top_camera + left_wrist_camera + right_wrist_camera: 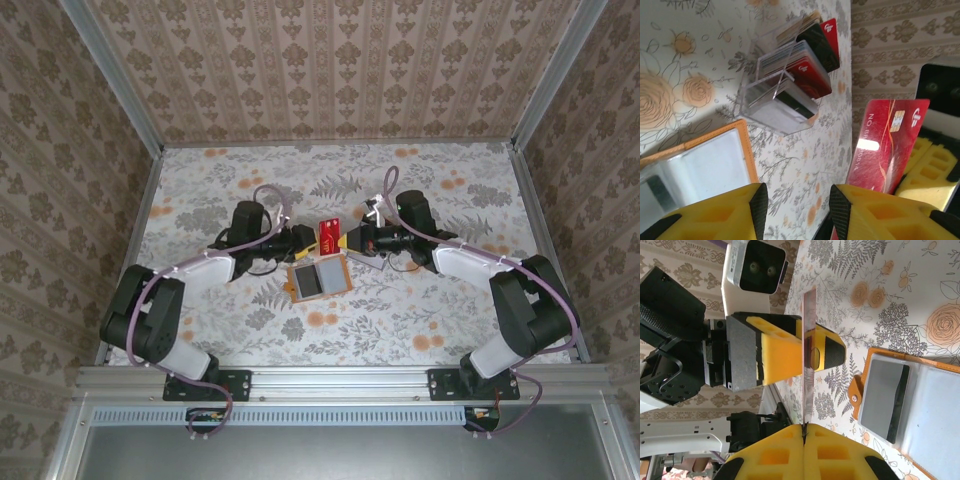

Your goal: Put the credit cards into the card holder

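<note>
A red credit card (pixel 328 232) is pinched upright in my shut right gripper (pixel 347 240), above the table between the two arms. The right wrist view shows this card (pixel 808 360) edge-on, rising from the closed right gripper (pixel 804 427). My left gripper (pixel 308 238) faces it with its jaws apart. In the left wrist view the red card (pixel 887 145) stands just right of the left gripper (pixel 799 210), whose gap frames bare table. The orange card holder (pixel 292 283) lies open and flat just in front, grey inside (pixel 865 385), with a dark card (pixel 897 400) in one pocket.
A clear slotted rack (pixel 782 105) holding several more cards, red and black among them, stands on the floral table beyond the left gripper. The holder's orange edge (pixel 747 150) lies to its left. Patterned walls close in the table on three sides.
</note>
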You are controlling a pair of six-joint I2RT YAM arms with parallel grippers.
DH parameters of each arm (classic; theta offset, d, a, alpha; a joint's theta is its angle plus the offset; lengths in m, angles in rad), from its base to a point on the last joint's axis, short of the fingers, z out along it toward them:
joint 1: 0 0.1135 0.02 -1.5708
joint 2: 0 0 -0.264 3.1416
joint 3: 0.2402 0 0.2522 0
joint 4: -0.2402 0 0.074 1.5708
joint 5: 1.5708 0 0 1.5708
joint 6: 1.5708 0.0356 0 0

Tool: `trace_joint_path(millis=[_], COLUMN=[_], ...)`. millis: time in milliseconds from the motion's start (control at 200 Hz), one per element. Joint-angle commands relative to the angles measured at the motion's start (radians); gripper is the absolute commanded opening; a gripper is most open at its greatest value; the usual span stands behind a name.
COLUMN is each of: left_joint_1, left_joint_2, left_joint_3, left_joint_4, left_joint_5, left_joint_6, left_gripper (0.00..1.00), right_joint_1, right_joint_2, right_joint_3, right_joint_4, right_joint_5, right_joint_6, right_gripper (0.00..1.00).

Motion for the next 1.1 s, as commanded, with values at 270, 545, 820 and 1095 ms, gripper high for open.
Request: trace_joint_path(millis=[270,545,820,1095], left_joint_1=[0.058,0.057,0.029,0.023], left_joint_2=[-0.006,-0.010,0.039,0.060], left_joint_3=[-0.064,-0.045,-0.034,-0.034], left_joint_4=[0.211,0.205,0.345,0.390], left_joint_5=[0.106,0.137,0.180,0.185], left_joint_6=[-0.097,-0.090,-0.168,-0.191], left_gripper=[0.47,0.48,0.47,0.15], right_joint_1=[-0.019,-0.010,0.016,0.031], right_joint_2=[-0.007,0.011,0.043,0.055], right_joint_3=[-0.029,-0.024,0.011,0.009], right_joint_4=[0.011,0.054,0.035,0.035], right_joint_5=[0.011,-0.026,-0.060,-0.039], right_joint_6=[0.009,0.040,0.034,0.029], right_gripper=[0.00,0.00,0.00,0.00])
